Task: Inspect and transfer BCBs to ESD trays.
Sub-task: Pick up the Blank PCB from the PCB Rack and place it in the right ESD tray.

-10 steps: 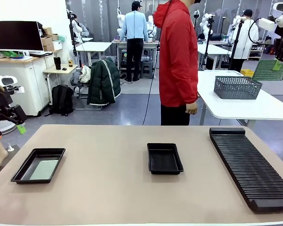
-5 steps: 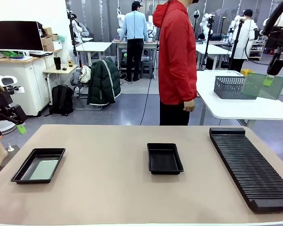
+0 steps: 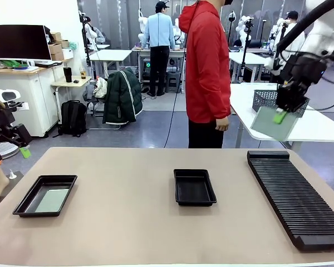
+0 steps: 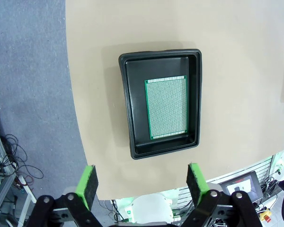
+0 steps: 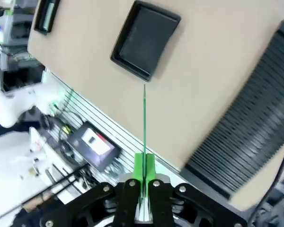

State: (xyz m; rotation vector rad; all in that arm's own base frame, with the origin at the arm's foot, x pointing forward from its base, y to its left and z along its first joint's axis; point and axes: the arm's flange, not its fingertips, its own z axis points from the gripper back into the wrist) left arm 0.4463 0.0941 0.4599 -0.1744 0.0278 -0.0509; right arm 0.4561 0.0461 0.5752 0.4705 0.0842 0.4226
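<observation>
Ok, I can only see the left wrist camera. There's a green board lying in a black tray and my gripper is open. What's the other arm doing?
Observer: The right gripper is up in the air beyond the far right of the table, shut on another green board.
Operator: Is there a tray for that one?
Observer: Yes, a second black tray sits in the middle of the table with nothing in it.
Operator: Anything else on the table?
Observer: A long ribbed black rack lies along the right side.
</observation>
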